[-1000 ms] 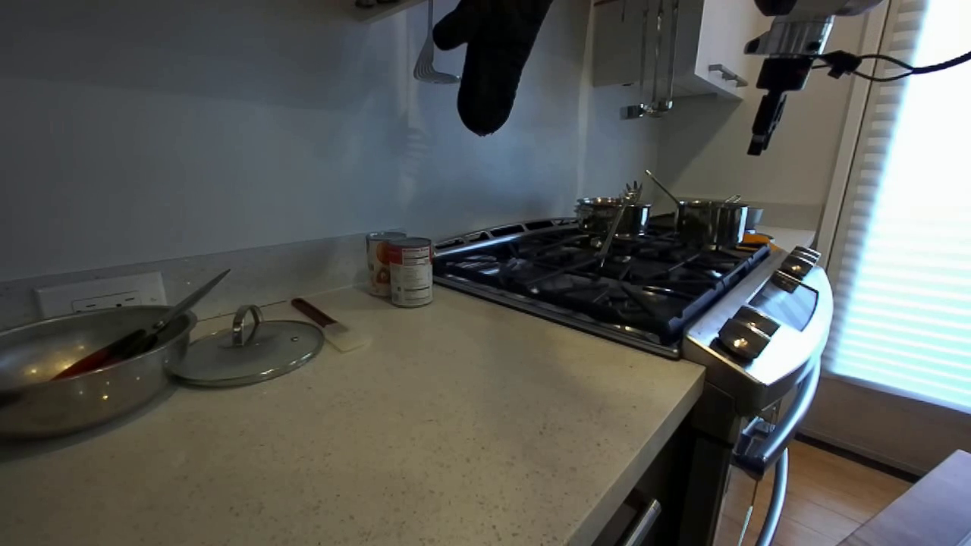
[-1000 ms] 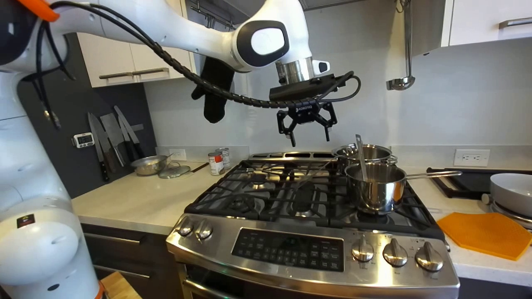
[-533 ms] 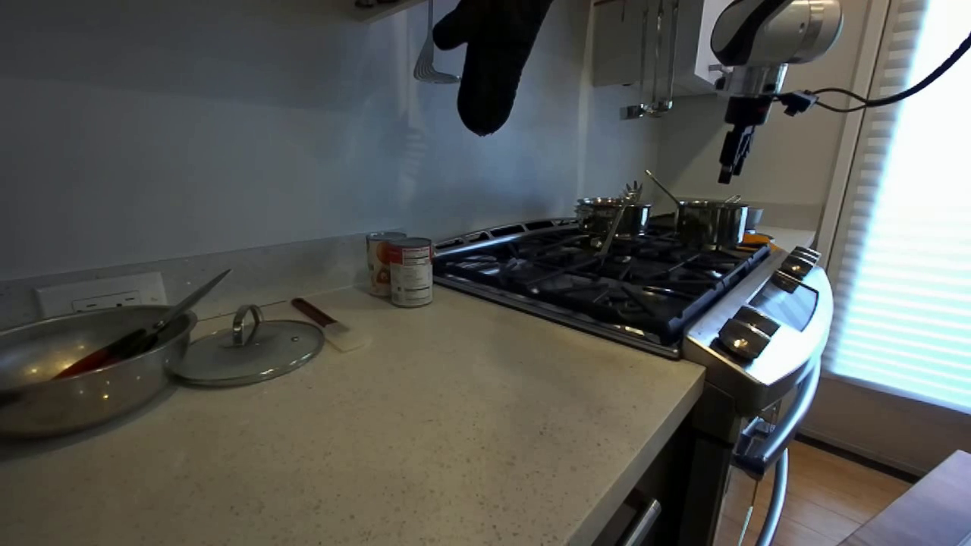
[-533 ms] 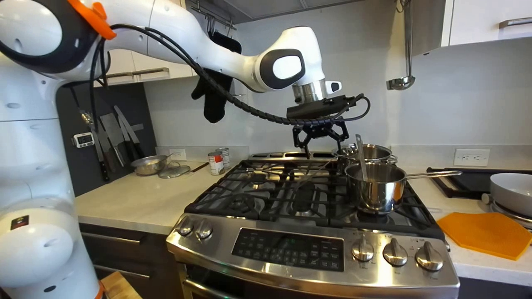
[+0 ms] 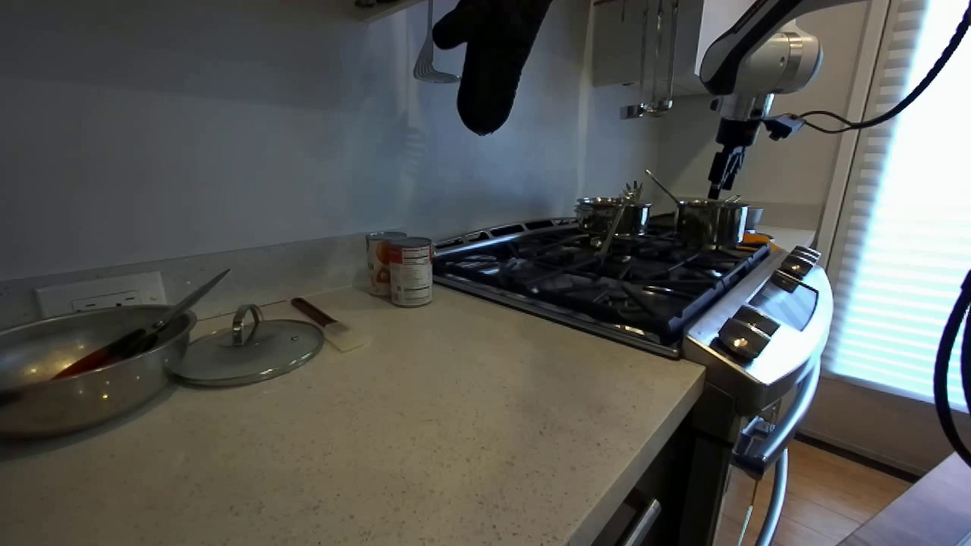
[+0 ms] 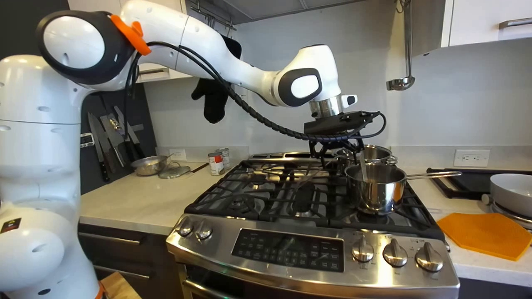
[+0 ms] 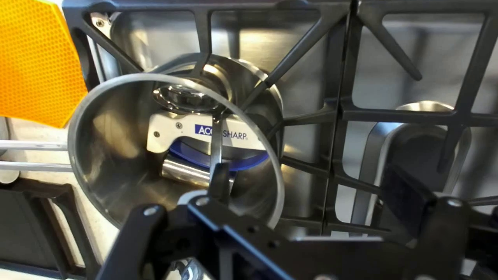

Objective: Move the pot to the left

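Grey-white walls rise behind a steel gas stove. At its front, on the right in an exterior view, sits the pot, its long handle pointing right; another pot stands behind. Inside the pot rest a metal utensil and a white tool with blue trim. Low over the stove hangs the gripper, its 2 fingers wide apart: in the wrist view, 1 overlaps the pot's opening, 1 the grates. Contact with the pot cannot be told. Near a glass lid, 2 cans stand on a counter.
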### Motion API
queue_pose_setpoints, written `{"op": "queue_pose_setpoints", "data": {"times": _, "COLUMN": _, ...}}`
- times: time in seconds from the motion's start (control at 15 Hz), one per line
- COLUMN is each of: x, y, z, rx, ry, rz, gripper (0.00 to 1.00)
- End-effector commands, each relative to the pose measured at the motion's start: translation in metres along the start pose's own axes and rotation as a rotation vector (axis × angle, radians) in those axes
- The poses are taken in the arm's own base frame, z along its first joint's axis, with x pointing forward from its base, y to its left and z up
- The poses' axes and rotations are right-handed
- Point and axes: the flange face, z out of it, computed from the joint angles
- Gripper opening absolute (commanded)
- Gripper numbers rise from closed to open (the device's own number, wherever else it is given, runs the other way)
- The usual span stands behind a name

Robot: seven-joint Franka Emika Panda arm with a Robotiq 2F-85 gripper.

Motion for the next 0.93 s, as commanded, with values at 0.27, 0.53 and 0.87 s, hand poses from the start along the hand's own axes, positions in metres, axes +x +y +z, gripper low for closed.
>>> {"op": "queue_pose_setpoints", "data": {"times": 0.27, "x": 0.016, "y": 0.014, "z": 0.027, "rx": 0.016, "ry": 0.031, "rz": 0.017, "gripper": 1.0}}
{"op": "queue_pose_setpoints", "data": {"times": 0.53, "x": 0.024, "y": 0.011, "z": 0.04, "rx": 0.025, "ry": 0.024, "rz": 0.007, "gripper": 0.87}}
{"op": "queue_pose_setpoints", "data": {"times": 0.87, "x": 0.028, "y": 0.012, "z": 0.056, "rx": 0.029, "ry": 0.02, "rz": 0.003, "gripper": 0.55}}
